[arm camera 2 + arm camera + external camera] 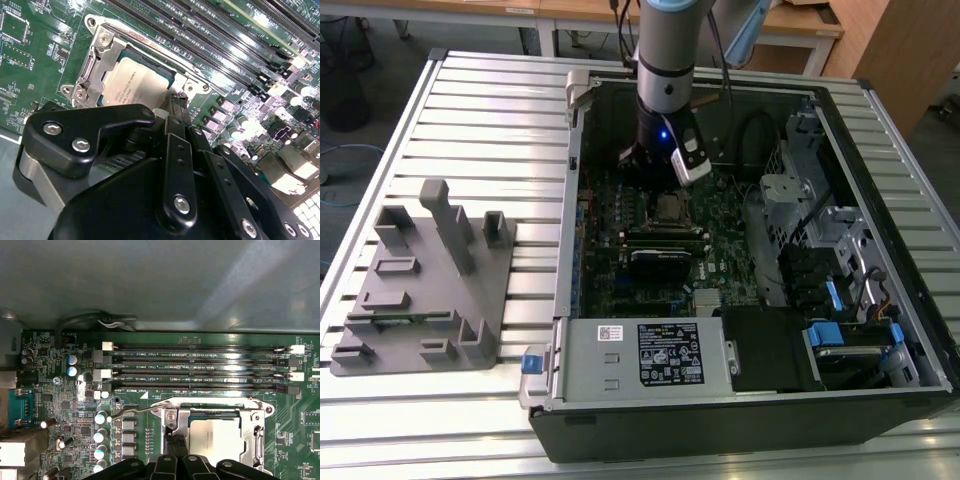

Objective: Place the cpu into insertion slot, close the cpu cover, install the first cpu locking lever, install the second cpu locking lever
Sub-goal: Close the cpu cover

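Aluminium-grey and ribbed, the one slatted metal table (490,110) carries everything in the exterior view: one open black computer case (720,425), one grey moulded holding fixture (430,280) near it on the exterior view's left, and, inside the case, one grey box-shaped power supply (620,355). One green circuit board (65,405) lines the case floor, and in the first wrist view my black two-fingered pincer (176,439) hangs low over it, fingers clenched together with nothing that I can see between them. On that board I count four long black memory slots (200,360) lying side by side. As for the work, I judge the first two steps done. In the second wrist view the one small square insertion slot with its dark rim (150,54) is filled. The one thin silver-grey metal cpu cover with the square cut-out (102,60) lies flat over it, my fingertips just beside one of its corners. The one pale silver square cpu (135,82) sits in the slot, showing through that cut-out. Of the locking levers I count one for certain, a thin bright wire lever (132,411) in the first wrist view, its bent end standing out past the cover over the board. Whether it is latched I cannot tell, so I judge both lever steps as not yet finished.
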{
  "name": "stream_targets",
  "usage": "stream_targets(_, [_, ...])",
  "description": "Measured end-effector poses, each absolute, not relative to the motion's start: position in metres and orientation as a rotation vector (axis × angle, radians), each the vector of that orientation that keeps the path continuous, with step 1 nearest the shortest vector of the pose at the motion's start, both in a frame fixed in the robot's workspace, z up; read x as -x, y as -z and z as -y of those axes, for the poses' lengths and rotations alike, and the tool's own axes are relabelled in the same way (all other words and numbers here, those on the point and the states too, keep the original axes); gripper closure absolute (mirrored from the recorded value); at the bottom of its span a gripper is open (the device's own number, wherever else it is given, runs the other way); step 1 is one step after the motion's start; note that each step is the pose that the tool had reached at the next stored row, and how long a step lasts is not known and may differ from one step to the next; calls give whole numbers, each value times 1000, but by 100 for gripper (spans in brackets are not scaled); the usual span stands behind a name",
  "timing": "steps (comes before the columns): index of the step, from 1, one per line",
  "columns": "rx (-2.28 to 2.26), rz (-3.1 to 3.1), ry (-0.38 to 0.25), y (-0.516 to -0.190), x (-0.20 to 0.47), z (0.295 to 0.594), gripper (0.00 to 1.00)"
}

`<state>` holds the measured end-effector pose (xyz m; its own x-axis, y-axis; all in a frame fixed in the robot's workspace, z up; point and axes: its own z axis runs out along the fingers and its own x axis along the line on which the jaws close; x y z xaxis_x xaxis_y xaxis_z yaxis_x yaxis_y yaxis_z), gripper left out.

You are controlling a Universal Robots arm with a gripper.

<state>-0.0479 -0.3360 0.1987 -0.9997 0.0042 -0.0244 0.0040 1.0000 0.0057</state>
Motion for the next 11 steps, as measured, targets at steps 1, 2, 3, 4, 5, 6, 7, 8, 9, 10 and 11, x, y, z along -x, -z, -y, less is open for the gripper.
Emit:
stream_targets(1, [-6, -3117, -10, -200, 48, 336, 89])
stream_targets(2, [-6, -3118, -7, -202, 48, 336, 89])
stream_targets(3, [-6, -3118, -6, -204, 48, 336, 89])
stream_targets(4, [-6, -3118, -6, -205, 48, 336, 89])
stream_targets(5, [-6, -3118, -6, -207, 48, 336, 89])
stream_targets(6, [-6, -3118, -6, -209, 48, 336, 89])
stream_targets(7, [-6, -3118, -6, -211, 48, 336, 89])
stream_targets(8, [-6, -3118, -6, -212, 48, 336, 89])
stream_targets(9, [-6, -3118, -6, -214, 48, 336, 89])
stream_targets(10, [-6, -3118, -6, -215, 48, 336, 89])
stream_targets(11, [-6, -3118, -6, -217, 48, 336, 89])
